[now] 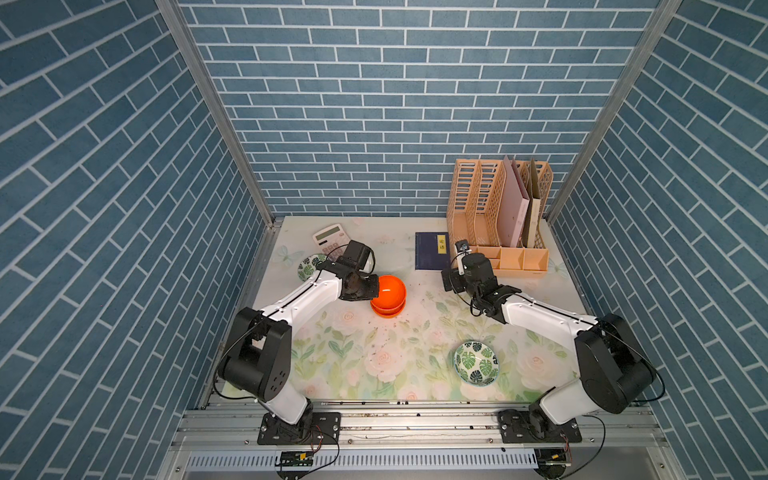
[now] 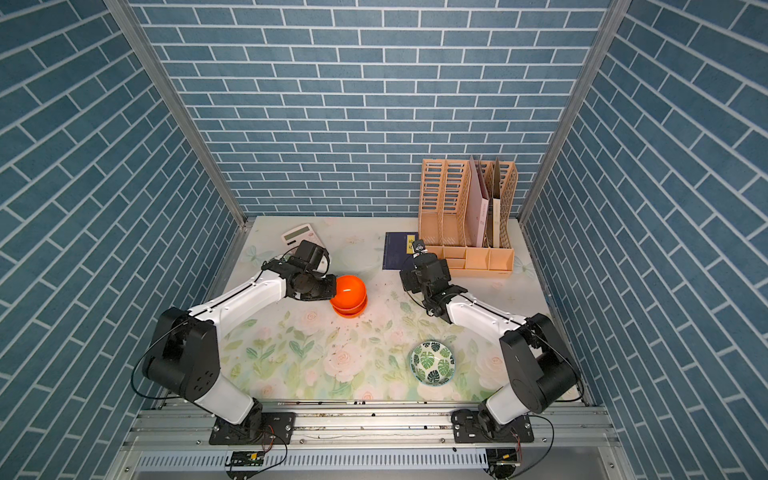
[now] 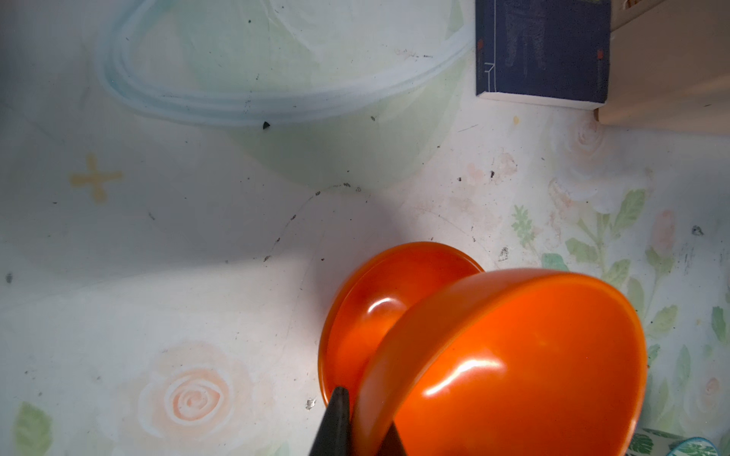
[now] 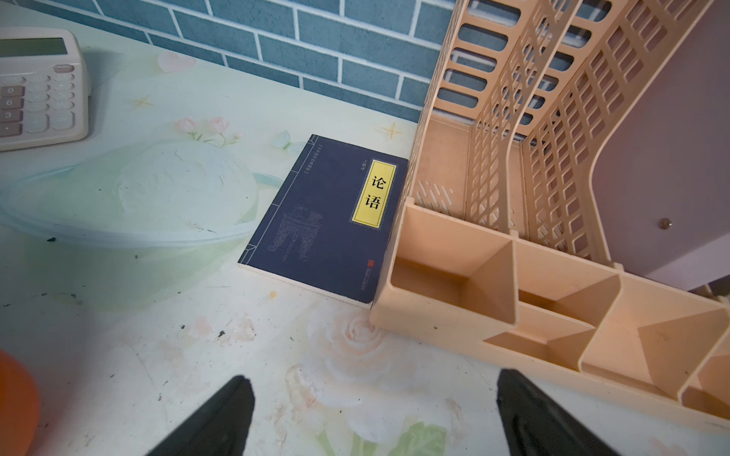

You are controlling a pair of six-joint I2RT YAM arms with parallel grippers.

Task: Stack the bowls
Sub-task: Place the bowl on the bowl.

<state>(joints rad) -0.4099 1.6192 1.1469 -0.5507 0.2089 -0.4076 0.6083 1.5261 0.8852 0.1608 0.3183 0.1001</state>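
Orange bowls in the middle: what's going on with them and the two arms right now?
The left gripper is shut on the rim of the upper orange bowl, holding it tilted over the lower orange bowl on the table. The right gripper is open and empty near the blue book. The front leaf-print bowl sits near the right arm. The back leaf-print bowl is partly hidden behind the left arm. Neither is stacked.

The glossy upper orange bowl is open side up over the lower orange bowl, left of centre and offset so the lower rim peeks out; whether they touch is unclear. A white leaf-print bowl with a pale blue rim stands upright alone at the front right. The second leaf-print bowl is at the far left, partly hidden.
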